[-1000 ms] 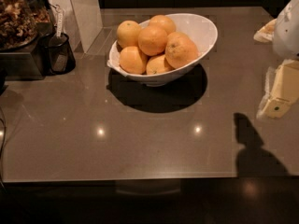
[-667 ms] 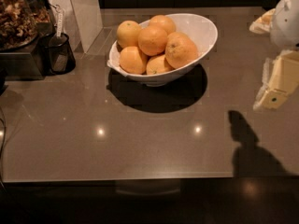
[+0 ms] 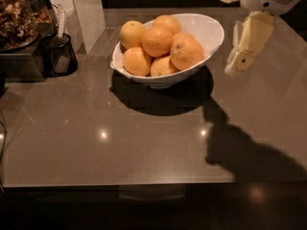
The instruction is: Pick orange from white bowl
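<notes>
**Gripper beside the bowl, the orange not yet taken**

The gripper (image 3: 242,56) hangs over the counter (image 3: 144,143) just right of the white bowl (image 3: 213,30), near its raised rim. It has no fruit in it, and it is spread wide open. The orange (image 3: 186,51) lies at the right of the pile inside the bowl. It is the biggest and dullest one, with a lumpy, dimpled peel and a dark stem spot, and it leans against the smaller oranges (image 3: 157,41). It is probably fairly heavy and firm, with a slightly yielding peel that gives some grip, but its roundness means it could roll. A hold across its widest part from above seems best, since the top is bare. The bowl is glossy, hard ceramic and likely chips if knocked. The counter is smooth and reflective.
</notes>
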Action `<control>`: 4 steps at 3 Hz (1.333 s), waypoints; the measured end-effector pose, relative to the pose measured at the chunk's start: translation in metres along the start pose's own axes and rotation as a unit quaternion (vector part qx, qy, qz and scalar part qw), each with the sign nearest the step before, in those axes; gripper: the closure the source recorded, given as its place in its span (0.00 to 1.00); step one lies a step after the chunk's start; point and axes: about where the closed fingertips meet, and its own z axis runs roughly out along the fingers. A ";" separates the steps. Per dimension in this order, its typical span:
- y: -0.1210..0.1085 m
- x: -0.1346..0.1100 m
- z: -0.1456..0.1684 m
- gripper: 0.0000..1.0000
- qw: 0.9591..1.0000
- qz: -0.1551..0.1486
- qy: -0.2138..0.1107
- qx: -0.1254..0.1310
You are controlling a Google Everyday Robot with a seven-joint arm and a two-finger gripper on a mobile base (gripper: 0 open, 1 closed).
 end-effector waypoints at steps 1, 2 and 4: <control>-0.005 -0.005 -0.004 0.00 1.000 -0.002 -0.006 0.010; -0.009 -0.004 0.001 0.00 1.000 0.007 -0.013 0.008; -0.051 -0.026 0.046 0.00 0.998 0.022 -0.062 -0.015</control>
